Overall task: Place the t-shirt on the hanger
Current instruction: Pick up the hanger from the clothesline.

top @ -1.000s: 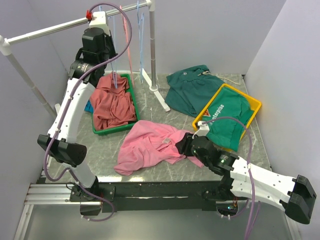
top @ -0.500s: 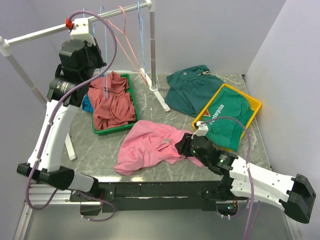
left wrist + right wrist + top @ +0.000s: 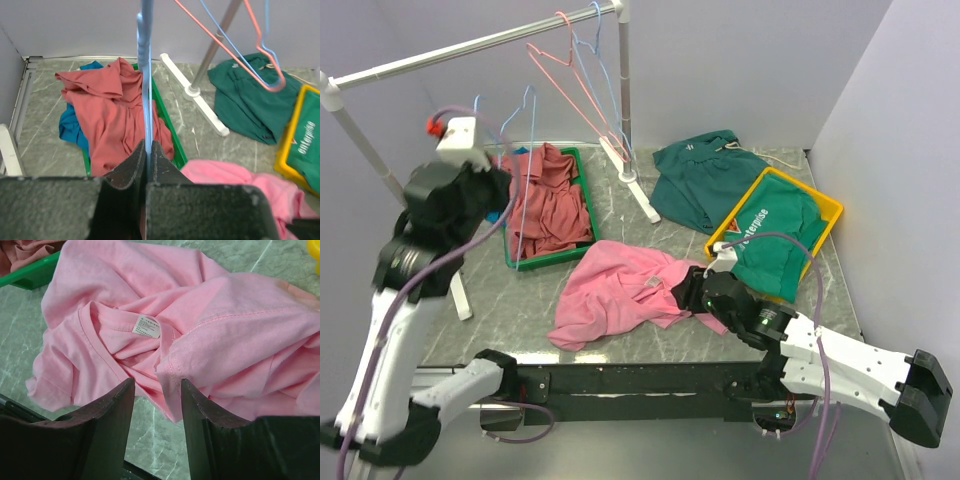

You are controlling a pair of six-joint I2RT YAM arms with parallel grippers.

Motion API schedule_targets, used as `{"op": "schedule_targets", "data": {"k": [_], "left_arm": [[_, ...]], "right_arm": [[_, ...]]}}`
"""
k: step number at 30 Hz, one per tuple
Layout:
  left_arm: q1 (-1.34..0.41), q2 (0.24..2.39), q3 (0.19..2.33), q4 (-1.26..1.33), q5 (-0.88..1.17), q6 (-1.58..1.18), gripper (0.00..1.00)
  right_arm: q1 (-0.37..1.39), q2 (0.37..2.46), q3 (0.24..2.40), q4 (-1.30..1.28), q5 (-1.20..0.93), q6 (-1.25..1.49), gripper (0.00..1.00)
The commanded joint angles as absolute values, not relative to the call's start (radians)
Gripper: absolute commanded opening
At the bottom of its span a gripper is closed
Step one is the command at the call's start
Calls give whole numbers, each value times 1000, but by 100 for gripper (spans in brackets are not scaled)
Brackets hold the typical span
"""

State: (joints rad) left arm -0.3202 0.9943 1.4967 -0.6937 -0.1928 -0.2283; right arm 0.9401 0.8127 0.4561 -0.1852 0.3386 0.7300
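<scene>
The bright pink t-shirt (image 3: 620, 290) lies crumpled on the table near the front, and also shows in the right wrist view (image 3: 200, 315) and the left wrist view (image 3: 225, 175). My right gripper (image 3: 685, 295) is open at the shirt's right edge. Its jaws stand either side of a folded hem (image 3: 170, 372) close to the collar label, low over the table (image 3: 157, 385). My left gripper (image 3: 492, 182) is shut on the light-blue wire hanger (image 3: 517, 150). It holds the hanger in the air over the green tray, clear of the rail. The wire runs straight up from the shut jaws (image 3: 146, 75).
A green tray (image 3: 582, 180) holds a brick-red shirt (image 3: 545, 205). A yellow tray (image 3: 825, 205) holds a green printed shirt, and another dark green shirt (image 3: 700, 180) lies behind it. A pink hanger (image 3: 560, 75) and another blue hanger (image 3: 603, 90) hang on the rack rail (image 3: 440, 55).
My left arm has swung down and to the left, taking the light-blue hanger off the rail. The two hangers left on the rail have swung. The right arm has barely moved.
</scene>
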Motion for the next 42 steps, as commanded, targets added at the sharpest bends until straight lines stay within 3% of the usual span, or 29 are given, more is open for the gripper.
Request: {"op": "schedule_targets", "data": {"k": [1,8,15,20,24,31,42], "left_arm": [[-321,809,1451,-755,-140,-239,1],[-321,687,1503,-798,111,-198,1],[-327,810,1506,-790,412,-153,1],[-513,879,1515,-816,341,-138,1],[-803,942,1532,-877,67,-129,1],[-1023,967,1456,-972,-228,-159,1],[-1086,945,1370,-1103,-71,-198,1]], "right_arm": [[946,782,512,-209,390,719,50],[946,759,528,-247,454,726,48],[946,718,512,-275,483,749,55],[946,730,502,-273,471,739,55],[950,732,491,-253,439,713,55],[997,752,448,-236,428,707,55],[1040,893,482,-253,517,726,54]]}}
